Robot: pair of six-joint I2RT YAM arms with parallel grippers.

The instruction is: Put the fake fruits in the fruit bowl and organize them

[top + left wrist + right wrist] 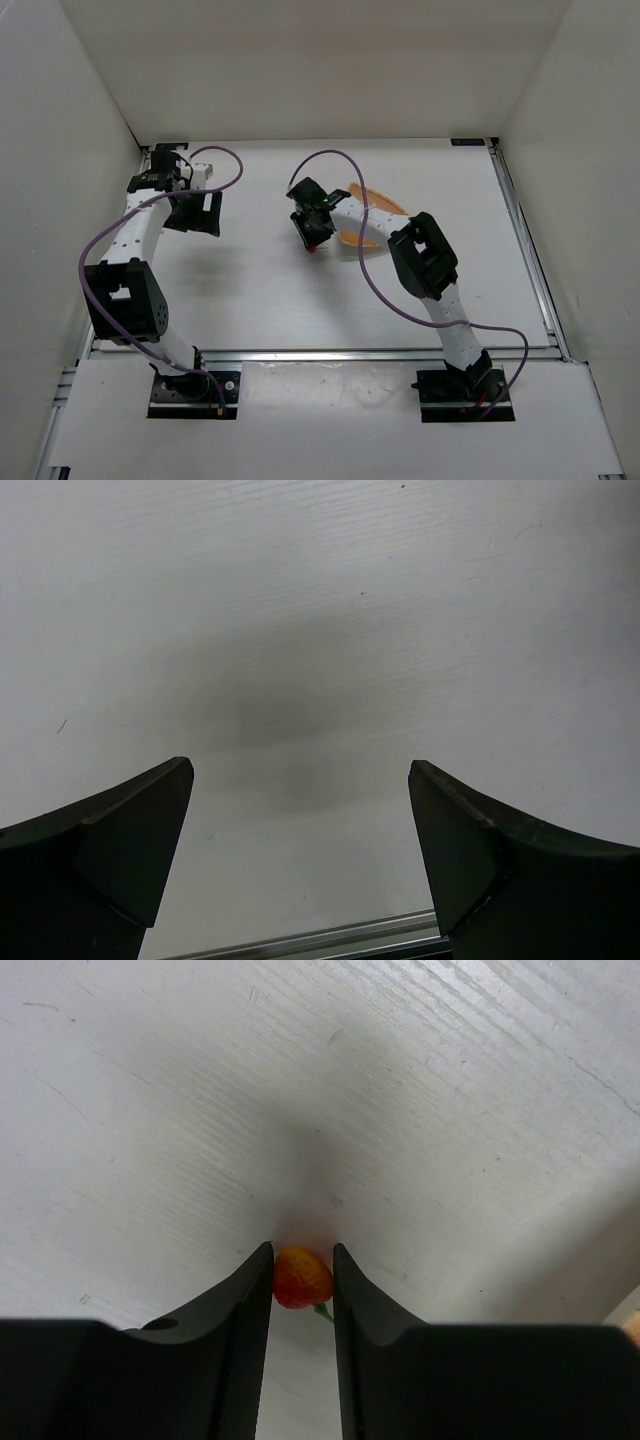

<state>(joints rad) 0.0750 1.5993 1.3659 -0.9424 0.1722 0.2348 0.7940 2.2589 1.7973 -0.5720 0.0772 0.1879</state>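
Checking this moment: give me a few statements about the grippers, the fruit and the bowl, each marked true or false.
1. The right gripper is shut on a fake fruit. True.
2. The left gripper holds a fruit. False: it is open and empty over the table.
3. The gripped fruit lies inside the fruit bowl. False: it is outside the bowl, down at the white table.
4. In the top view, the right arm hides part of the fruit bowl. True.
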